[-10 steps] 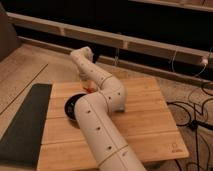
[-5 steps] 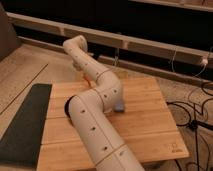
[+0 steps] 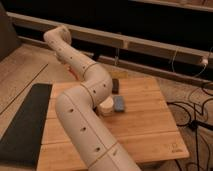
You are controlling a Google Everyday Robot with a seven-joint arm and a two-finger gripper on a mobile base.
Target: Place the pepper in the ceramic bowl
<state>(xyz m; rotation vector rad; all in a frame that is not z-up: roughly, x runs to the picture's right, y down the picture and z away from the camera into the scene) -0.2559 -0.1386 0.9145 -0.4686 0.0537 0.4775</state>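
Pepper [image 3: 75,76] shows only as a small orange-red sliver against the far side of the white arm [image 3: 82,125], above the far-left corner of the wooden table [image 3: 150,130]. It sits right at the gripper [image 3: 71,70], which hangs under the wrist and is mostly hidden by the arm. The jaws are closed, and judging by where the sliver lies, they are closed on the pepper. The ceramic bowl cannot be seen at all. It is probably behind the thick lower part of the arm, which blocks the middle-left of the table, but its exact place cannot be told. Just right of the arm stand a short white jar [image 3: 106,107] and a blue-grey block [image 3: 119,103], touching or nearly so, with a small dark object [image 3: 116,85] farther back. A black mat [image 3: 25,125] lies along the table's left side. The main risk is a blind release: with the bowl hidden and the pepper held off toward the table's edge, letting go too soon would drop it on the wood or past the rim. A descent off centre could clip the bowl's wall and push it, and the elbow swinging right could knock the jar and block.
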